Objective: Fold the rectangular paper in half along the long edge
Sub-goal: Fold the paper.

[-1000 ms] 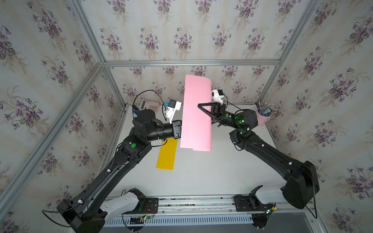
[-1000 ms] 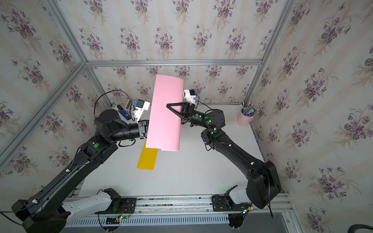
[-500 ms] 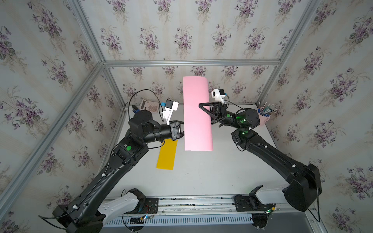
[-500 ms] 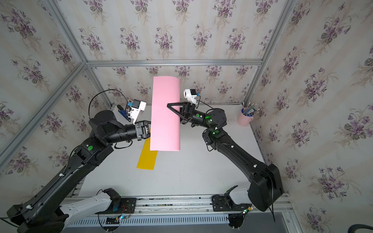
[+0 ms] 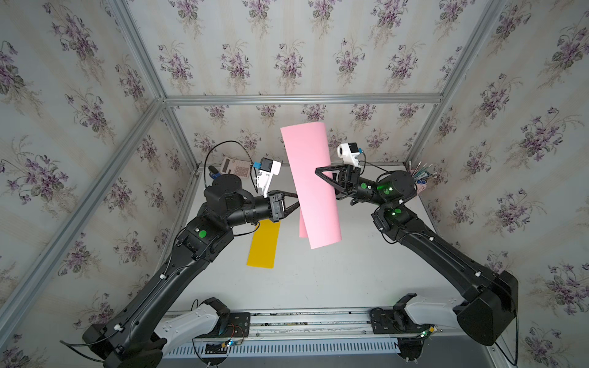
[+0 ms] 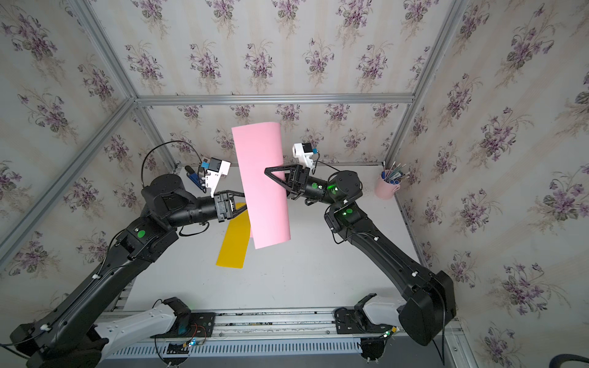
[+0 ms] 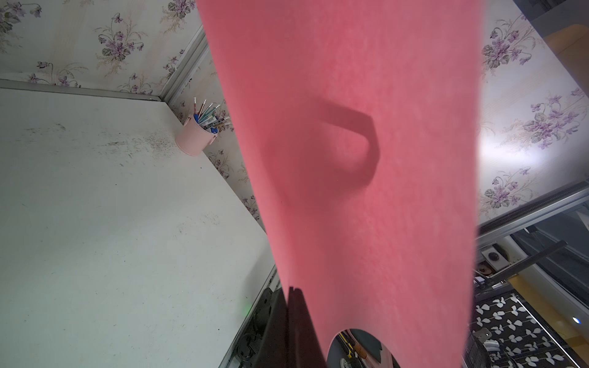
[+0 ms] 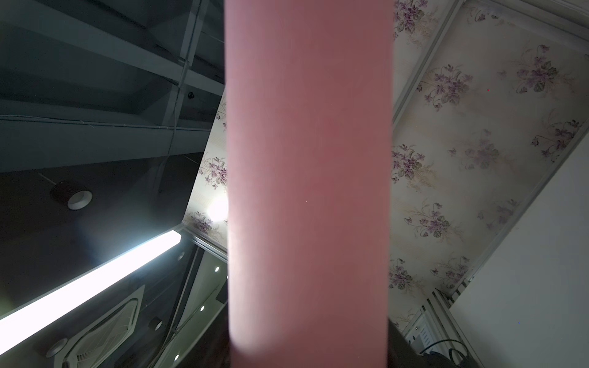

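Pink rectangular paper sheet (image 5: 314, 188) noted held in the air above the white tabletop (image 5: 318, 280), between the two arms. It is stood on end and leaned slightly, its top in front of the floral back wall as seen in both top views (image 6: 264, 184). The sheet is bowed along its length. At the lower end a second layer is seen behind the front one, so the curl is loose and no crease is pressed. Left gripper (image 5: 298, 204) is closed on the sheet's near long edge, and in the left wrist view its black fingers (image 7: 294, 306) are seen pinched together on the pink margin (image 7: 366, 207). Right gripper (image 5: 318, 173) is placed at the opposite side, with one finger laid across the front face. The other finger is hidden behind the paper, so whether its jaws clamp the sheet cannot be told. In the right wrist view the rounded pink surface (image 8: 309, 175) is seen with the wall and ceiling around it. A flat yellow paper strip (image 5: 263, 247) is recorded lying on the table below the left gripper. A pink cup of pens (image 6: 387, 188) is stood at the far corner on the right arm's side.
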{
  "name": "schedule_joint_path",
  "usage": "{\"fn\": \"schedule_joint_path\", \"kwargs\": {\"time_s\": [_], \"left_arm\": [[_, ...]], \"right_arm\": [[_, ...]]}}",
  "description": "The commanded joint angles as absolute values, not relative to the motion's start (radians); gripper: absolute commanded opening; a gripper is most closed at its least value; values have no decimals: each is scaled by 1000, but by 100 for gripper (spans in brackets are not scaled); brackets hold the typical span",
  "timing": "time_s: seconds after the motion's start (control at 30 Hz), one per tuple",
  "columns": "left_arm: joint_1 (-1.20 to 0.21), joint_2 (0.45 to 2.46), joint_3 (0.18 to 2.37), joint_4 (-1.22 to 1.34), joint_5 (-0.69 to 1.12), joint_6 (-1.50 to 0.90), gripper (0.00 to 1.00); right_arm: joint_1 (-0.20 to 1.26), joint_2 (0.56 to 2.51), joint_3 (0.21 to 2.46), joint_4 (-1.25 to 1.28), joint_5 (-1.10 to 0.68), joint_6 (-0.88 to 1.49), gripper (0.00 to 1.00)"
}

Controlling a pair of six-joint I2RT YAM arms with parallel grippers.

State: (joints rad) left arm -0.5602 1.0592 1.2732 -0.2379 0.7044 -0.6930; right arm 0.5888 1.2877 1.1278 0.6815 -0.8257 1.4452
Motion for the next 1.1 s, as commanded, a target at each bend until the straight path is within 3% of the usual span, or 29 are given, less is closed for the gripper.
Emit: {"fn": "schedule_joint_path", "kwargs": {"time_s": [0.0,0.13,0.33,0.43,0.5,0.67,1.07], "left_arm": [[-558,1061,1283,-221,699,-680,0],[-559,1063,1284,-218,701,-686,0],[-560,1064,1293,-219,712,-689,0],[-560,1063,1293,-219,718,-693,8],[-559,1059,1297,-236,709,-687,20],[-555,1022,1329,-364,644,-611,30],[-538,992,1407,-424,637,-597,32]], "right_arm": [[591,1271,1120,652,-822,1402,51],[591,1266,1116,654,-807,1398,42],[591,1268,1103,717,-783,1426,41],[591,1273,1095,760,-774,1444,42],[590,1275,1093,770,-771,1447,42],[583,1275,1096,776,-771,1447,42],[573,1261,1090,687,-778,1386,42]]}}
